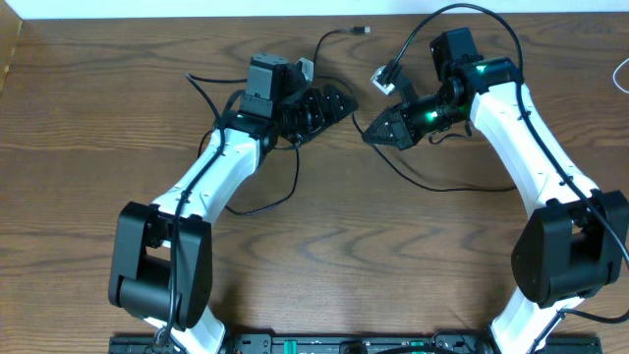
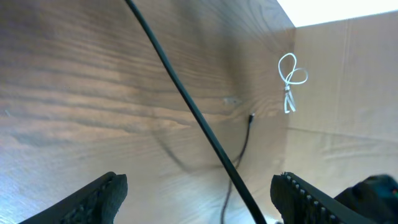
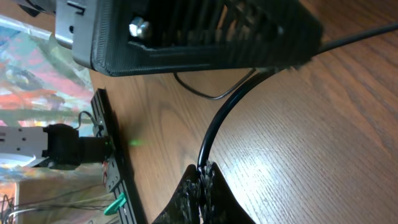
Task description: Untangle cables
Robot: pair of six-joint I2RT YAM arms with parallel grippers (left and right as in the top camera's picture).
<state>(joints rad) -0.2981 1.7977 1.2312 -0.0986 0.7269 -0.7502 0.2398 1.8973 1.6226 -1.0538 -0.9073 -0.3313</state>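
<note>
Though thin, glossy curved black cable (image 3: 205, 152)

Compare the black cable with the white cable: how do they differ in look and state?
The black cable is dark; the white cable is pale. The black cable runs out in a long sweep, while the white cable is curled in small loops. The black cable is pinched in the right claw; the white cable lies loose, with no claw on it. Both are thin, bendy cords.
</note>
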